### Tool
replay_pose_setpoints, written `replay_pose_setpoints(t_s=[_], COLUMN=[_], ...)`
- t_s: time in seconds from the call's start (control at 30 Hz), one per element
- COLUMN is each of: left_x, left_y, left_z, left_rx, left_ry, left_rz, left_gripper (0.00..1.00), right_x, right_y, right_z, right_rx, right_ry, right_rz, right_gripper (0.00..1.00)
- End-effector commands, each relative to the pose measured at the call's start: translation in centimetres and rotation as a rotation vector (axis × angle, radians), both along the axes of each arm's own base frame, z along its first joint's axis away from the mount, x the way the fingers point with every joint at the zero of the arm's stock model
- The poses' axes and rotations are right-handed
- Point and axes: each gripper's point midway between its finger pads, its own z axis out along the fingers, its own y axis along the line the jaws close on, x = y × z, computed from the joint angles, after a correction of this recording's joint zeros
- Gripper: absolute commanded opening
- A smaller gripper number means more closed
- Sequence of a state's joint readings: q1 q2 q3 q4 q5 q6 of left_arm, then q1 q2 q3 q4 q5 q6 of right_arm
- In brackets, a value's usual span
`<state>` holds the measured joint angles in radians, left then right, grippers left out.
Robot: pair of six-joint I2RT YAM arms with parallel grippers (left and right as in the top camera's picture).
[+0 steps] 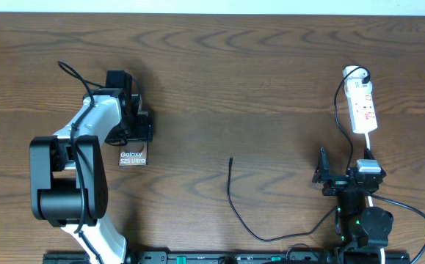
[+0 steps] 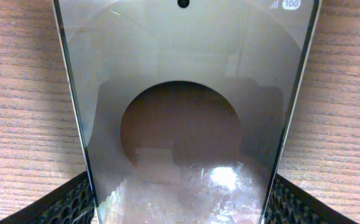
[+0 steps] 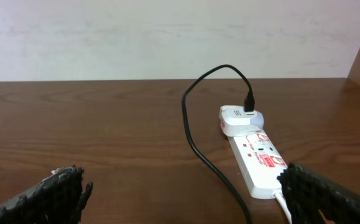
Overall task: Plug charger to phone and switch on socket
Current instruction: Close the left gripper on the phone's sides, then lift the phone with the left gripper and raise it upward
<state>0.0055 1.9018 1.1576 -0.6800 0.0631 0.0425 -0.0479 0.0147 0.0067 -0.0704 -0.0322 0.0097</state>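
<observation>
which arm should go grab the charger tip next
Right. The right fingers are open and empty, and the charger tip lies loose mid-table on that arm's side of the phone. The left fingers sit against the phone's edges, so that arm looks busy.

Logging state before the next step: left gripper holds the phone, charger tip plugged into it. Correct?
No. The charger tip lies loose on the table, apart from the phone; the overhead view shows it. The left gripper does hold the phone.
</observation>
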Motion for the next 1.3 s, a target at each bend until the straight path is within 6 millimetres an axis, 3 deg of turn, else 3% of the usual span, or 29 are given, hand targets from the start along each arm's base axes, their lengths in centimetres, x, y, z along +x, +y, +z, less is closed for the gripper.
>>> replay_pose_setpoints(t_s=[0.0,0.7,1.0,1.27], left_x=[-1.7,-1.6,-0.2,0.3], left_y=[0.3,0.3,0.3,0.3], left_z=[-1.6,-1.3,1.4,5.2], left_rx=[0.019,0.019,0.019,0.02], left_ry=[0.065,0.063,-0.016,-0.112], left_rz=[-0.008,-0.009,-0.008,-0.007], left_gripper=[0.08,0.07,0.07,0.07], right_x=[0.0,0.0,0.0,0.0], right_y=[0.2,0.2,0.2,0.2], right_z=[-0.1,-0.1,-0.1,-0.1], right_rx=[-0.015,-0.015,-0.015,-0.015], right_ry=[0.002,0.002,0.002,0.002], right_rz=[0.007,0.007,0.007,0.007], right_gripper=[0.99,0.99,0.99,0.99])
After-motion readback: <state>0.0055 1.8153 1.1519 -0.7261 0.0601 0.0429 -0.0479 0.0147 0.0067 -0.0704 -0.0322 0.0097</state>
